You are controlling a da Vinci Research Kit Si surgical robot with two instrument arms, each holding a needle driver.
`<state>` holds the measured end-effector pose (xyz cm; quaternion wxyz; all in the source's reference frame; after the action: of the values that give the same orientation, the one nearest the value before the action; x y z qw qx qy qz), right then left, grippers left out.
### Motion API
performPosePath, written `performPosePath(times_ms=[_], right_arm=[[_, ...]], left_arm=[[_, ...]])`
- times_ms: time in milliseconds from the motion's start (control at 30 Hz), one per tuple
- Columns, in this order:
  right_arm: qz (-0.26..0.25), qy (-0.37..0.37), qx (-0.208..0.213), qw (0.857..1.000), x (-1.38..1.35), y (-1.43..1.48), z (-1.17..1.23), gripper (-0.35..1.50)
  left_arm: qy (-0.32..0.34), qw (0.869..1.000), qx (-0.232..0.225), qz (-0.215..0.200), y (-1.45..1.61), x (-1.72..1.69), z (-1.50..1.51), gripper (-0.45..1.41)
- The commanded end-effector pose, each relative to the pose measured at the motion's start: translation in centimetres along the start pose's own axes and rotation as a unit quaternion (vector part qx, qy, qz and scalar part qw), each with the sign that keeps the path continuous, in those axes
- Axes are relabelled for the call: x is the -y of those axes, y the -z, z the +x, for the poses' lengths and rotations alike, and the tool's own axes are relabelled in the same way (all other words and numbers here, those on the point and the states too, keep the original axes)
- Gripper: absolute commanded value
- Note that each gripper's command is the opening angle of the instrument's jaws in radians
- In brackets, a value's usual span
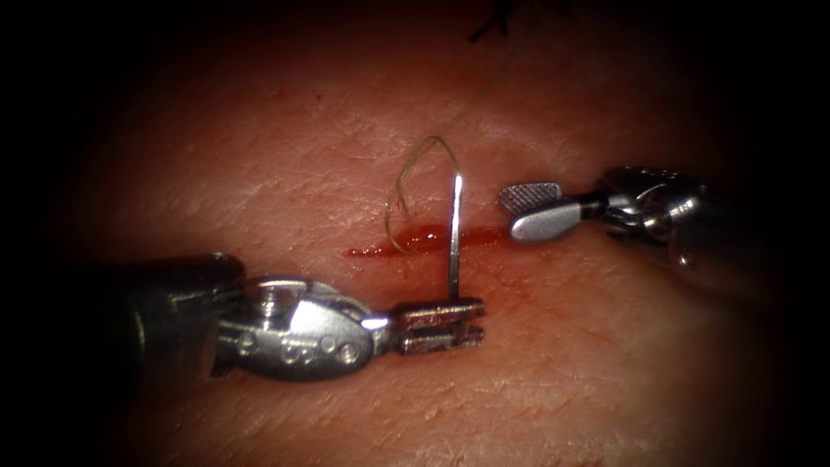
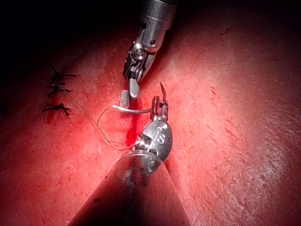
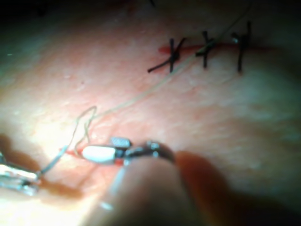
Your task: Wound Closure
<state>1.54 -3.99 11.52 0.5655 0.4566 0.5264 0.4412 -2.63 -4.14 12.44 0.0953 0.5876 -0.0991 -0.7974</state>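
Note:
My left tool (image 1: 478, 322) comes in from the left below the cut (image 1: 372, 252) and is shut on the curved needle (image 1: 455, 233) near its pointed end. The needle rises from the jaws across the cut, above the tissue (image 1: 259, 173) and not in it. In the left wrist view its tip pokes past the left tool (image 2: 160, 107). Pale thread (image 1: 415, 156) leaves the needle's upper end, loops down to the cut and trails toward the back. My right tool (image 1: 510, 214) hangs open just right of the needle's upper end, holding nothing; the right wrist view also shows it (image 3: 99, 147) open.
Red fluid (image 1: 415, 240) lies along the cut. Dark knotted stitches (image 3: 204, 49) with short cut ends close a separate cut farther back, also seen as stitches (image 2: 59, 92) and at the back edge as stitches (image 1: 493, 26).

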Motion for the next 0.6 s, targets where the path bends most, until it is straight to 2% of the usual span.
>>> performPosePath(times_ms=[33, 133, 367, 600], right_arm=[[0.005, -0.001, 0.002, 1.000, -0.06, -0.18, 0.01, 0.56], [0.022, -0.003, 0.010, 1.000, 0.01, -0.39, -0.03, 0.58], [0.032, -0.002, 0.016, 0.999, 0.06, -0.46, -0.08, 0.58], [0.027, 0.000, 0.011, 1.000, 0.01, -0.59, -0.19, 0.46]], left_arm=[[-0.004, 1.000, 0.003, 0.002, -0.08, -0.02, -0.07, -0.45], [-0.014, 1.000, 0.018, 0.002, -0.09, -0.04, -0.18, -0.45], [-0.019, 0.999, 0.030, -0.003, -0.14, -0.11, -0.29, -0.45], [-0.018, 0.999, 0.031, -0.002, -0.15, -0.10, -0.26, -0.45]])
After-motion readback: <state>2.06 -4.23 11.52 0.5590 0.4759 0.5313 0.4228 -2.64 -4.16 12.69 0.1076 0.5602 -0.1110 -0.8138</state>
